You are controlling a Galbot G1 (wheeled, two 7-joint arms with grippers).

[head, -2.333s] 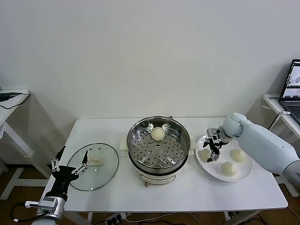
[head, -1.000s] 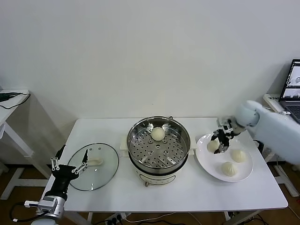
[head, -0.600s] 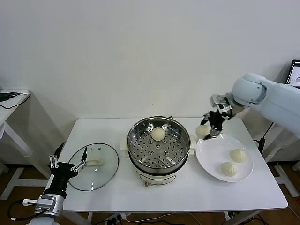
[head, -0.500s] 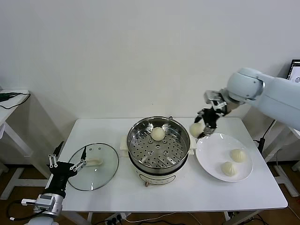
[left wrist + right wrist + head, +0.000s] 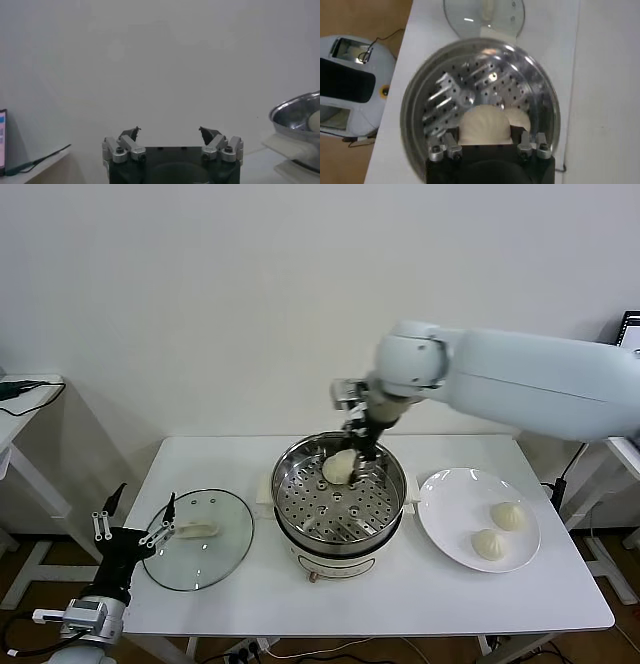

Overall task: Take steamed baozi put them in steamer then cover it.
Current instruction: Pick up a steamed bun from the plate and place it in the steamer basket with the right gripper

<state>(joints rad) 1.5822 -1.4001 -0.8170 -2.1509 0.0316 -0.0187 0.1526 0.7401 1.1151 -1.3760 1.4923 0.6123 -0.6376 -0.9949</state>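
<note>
The table spreads white before me, and on it, at the middle, stands the steamer, its perforated tray bare except at the far side. My right arm reaches across from the right, over the pot, and my right gripper hangs above the far rim with its jaws clenched on 1 baozi; from the wrist I see the bun fill the gap between my fingers, with a second bun peeping out just behind it on the tray. To the right of the pot sits a plate with 2 buns lying side by side near its right edge. To the left of the pot the cover lies flat on the table, handle up. My left gripper waits low at the table's left corner, just beside the cover, jaws spread and empty.
</note>
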